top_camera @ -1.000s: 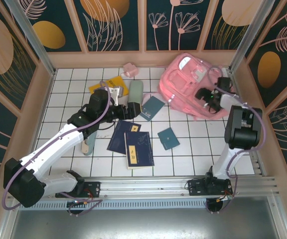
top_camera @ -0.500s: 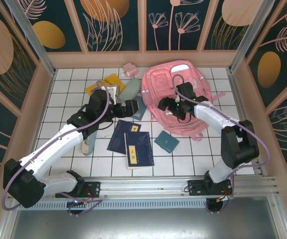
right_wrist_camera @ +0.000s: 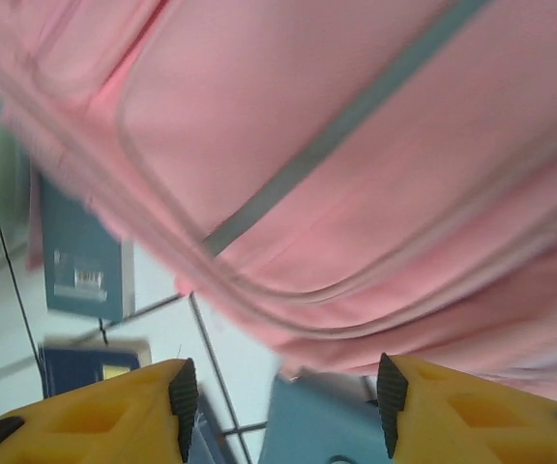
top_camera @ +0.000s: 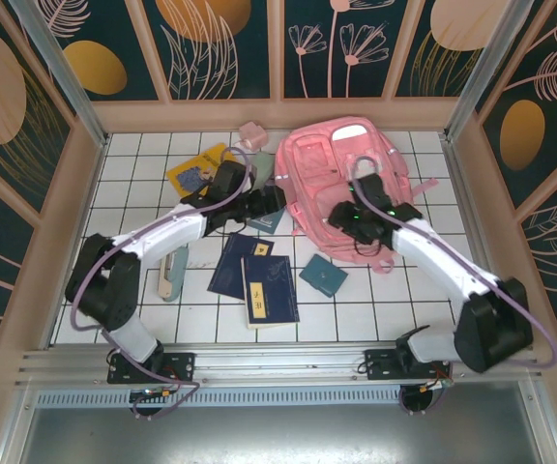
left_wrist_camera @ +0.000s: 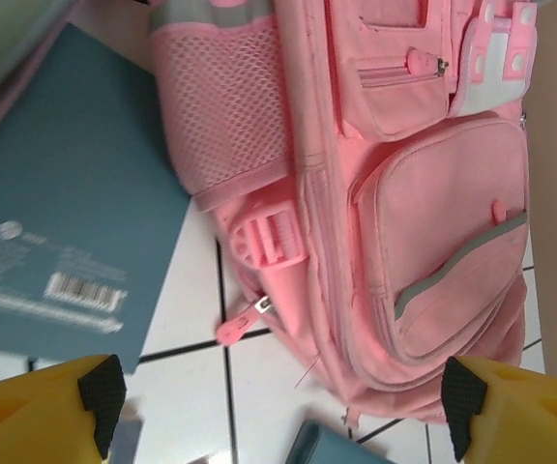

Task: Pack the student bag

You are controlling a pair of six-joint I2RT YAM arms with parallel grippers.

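Aluminium rail (top_camera: 278,353): runs along the near edge of the tabletop, with both arm bases bolted to it.
White tiles: the tabletop (top_camera: 133,193) is glossy square tile with dark grout lines, bare along its left edge.
Navy books (top_camera: 259,280): two of them overlap near the middle of the near edge, one with a yellow strip down its side.
Small teal book (top_camera: 323,276): lies just beside the near end of the bag, right of the navy books.
Right gripper (right_wrist_camera: 283,387): hangs low over the near end of the bag, yellow fingers apart with nothing between them.
Left gripper (left_wrist_camera: 283,396): fingers spread wide and empty, over the gap between a larger teal book (left_wrist_camera: 66,222) and the bag's left side.
Student bag (top_camera: 341,179): matte pink, lying flat with its pockets up in the far half of the tabletop, right of centre, its top end at the far edge.
Yellow book (top_camera: 193,172): lies toward the far-left corner.
Walls (top_camera: 230,48): dark teal panels with peach leaves and discs, framed in pale wood, enclose three sides; metal posts stand at the far corners.
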